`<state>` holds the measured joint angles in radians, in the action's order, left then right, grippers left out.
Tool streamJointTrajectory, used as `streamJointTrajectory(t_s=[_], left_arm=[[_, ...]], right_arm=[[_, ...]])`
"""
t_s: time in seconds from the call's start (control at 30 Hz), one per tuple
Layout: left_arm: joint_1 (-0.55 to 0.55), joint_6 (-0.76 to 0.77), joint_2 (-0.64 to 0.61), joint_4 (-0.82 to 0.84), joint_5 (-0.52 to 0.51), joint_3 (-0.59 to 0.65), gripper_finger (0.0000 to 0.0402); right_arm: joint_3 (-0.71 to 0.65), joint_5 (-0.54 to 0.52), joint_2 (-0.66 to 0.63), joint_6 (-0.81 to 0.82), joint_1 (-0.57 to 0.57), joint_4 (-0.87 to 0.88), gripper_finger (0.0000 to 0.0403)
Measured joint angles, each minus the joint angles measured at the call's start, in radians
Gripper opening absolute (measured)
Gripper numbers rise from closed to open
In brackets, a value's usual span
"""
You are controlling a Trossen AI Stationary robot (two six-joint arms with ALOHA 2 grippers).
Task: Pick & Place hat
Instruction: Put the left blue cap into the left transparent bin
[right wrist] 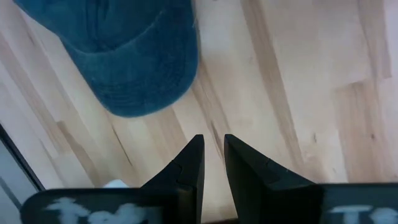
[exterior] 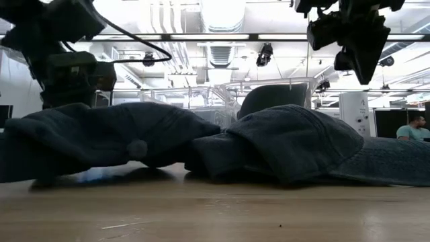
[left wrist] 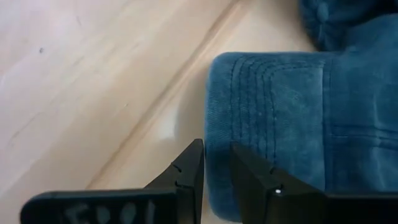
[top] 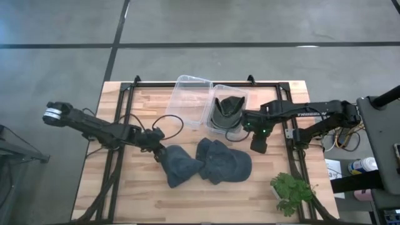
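Two dark blue hats are crown up on the wooden table: the left hat [top: 178,164] [exterior: 101,138] and the right hat [top: 225,161] [exterior: 295,141], touching each other. A third dark hat [top: 226,111] sits in a clear plastic box [top: 215,89]. My left gripper [top: 159,151] [left wrist: 216,167] is closed on the left hat's brim. My right gripper [top: 257,147] [right wrist: 213,152] hangs shut and empty above the table, just right of the right hat, whose brim [right wrist: 143,56] shows in its wrist view. My left gripper has the edge of the left hat's brim [left wrist: 214,146] between its two nearly shut fingers, one finger [left wrist: 261,183] over the cloth and the other [left wrist: 186,177] on the bare-table side. It comes slanting down from the table's left. The hat is partly raised off the table.
The box's open clear lid [top: 190,100] lies left of the box. A small green plant [top: 290,192] stands near the table's near right corner. Cables [top: 169,122] run across the table left of the box. A person [exterior: 416,128] sits far off in the room.
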<state>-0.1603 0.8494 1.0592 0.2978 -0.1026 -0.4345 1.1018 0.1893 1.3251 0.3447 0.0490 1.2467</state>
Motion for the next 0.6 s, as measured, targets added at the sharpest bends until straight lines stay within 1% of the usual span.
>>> streamJointTrajectory(t_s=[0.17,0.23,0.37,0.43,0.6], left_arm=[[0.024,-0.004,0.002,-0.128,0.015,0.049,0.0069],[0.025,-0.003,0.002,-0.179,0.067,0.062,0.0069],[0.025,-0.002,0.003,-0.296,0.221,0.087,0.0069],[0.024,-0.013,0.003,-0.331,0.255,0.096,0.0069],[0.025,-0.068,0.003,-0.321,0.234,0.098,0.0069]], right_arm=[[-0.029,0.027,0.0,0.014,-0.008,-0.04,0.0059],[-0.029,0.033,0.0,0.044,-0.011,-0.044,0.0059],[-0.025,0.047,0.0,0.058,-0.015,-0.047,0.0059],[-0.02,0.047,0.0,0.065,-0.019,-0.052,0.0059],[-0.016,0.047,0.001,0.075,-0.019,-0.059,0.0059]])
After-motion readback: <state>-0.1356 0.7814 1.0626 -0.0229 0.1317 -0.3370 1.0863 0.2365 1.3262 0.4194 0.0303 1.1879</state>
